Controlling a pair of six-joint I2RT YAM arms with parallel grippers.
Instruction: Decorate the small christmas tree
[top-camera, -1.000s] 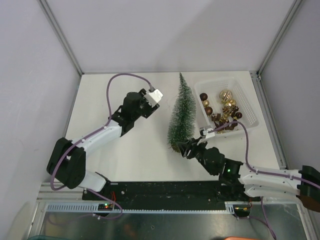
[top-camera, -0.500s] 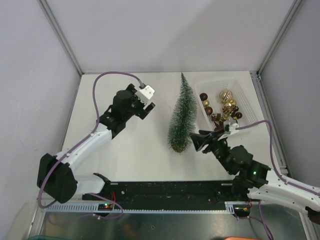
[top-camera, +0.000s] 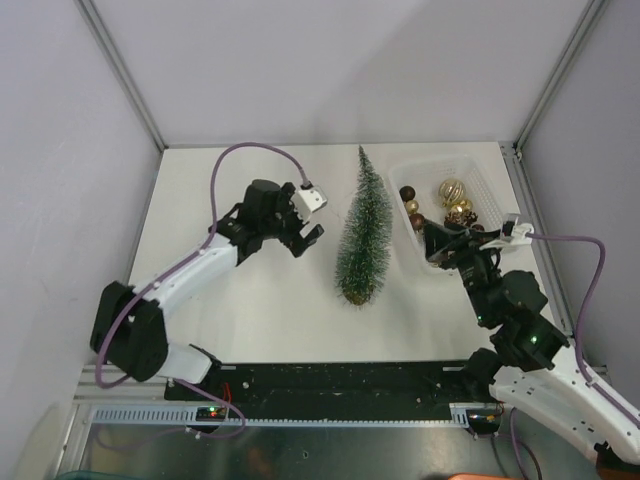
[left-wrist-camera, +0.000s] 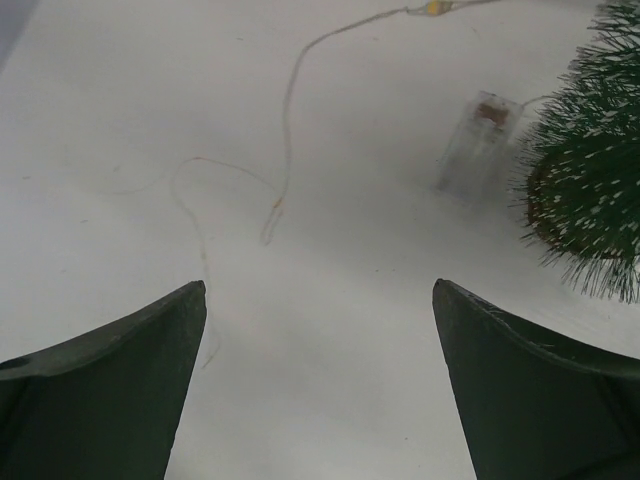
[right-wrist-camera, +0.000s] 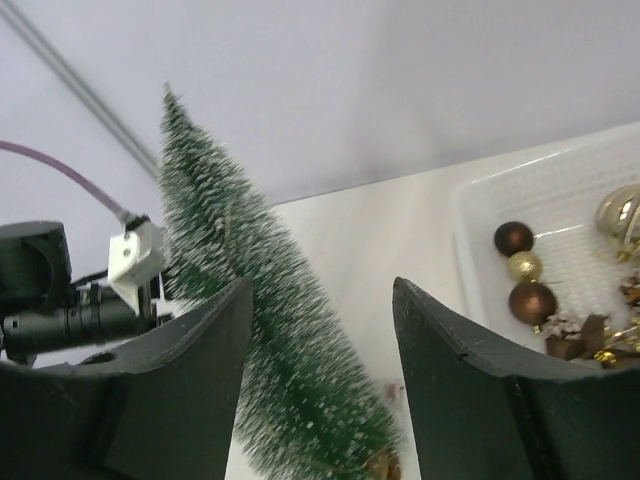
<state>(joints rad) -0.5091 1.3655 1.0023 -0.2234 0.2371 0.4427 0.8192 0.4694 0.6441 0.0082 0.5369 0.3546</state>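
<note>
The small christmas tree stands mid-table on its round brown base. It is dark green with frosted bristles. My left gripper is open and empty, just left of the tree and apart from it. The left wrist view shows the open gripper over bare table, with the tree's lower bristles at the right. My right gripper is open and empty between the tree and the basket, at the basket's left edge. In the right wrist view the tree shows past the open gripper.
A white plastic basket of brown and gold baubles sits at the back right and also shows in the right wrist view. A thin wire string and a small clear box lie on the table left of the tree.
My right gripper has swung right from the tree's base to the basket's left edge. My left gripper has shifted back and forth left of the tree and ended closer to it.
</note>
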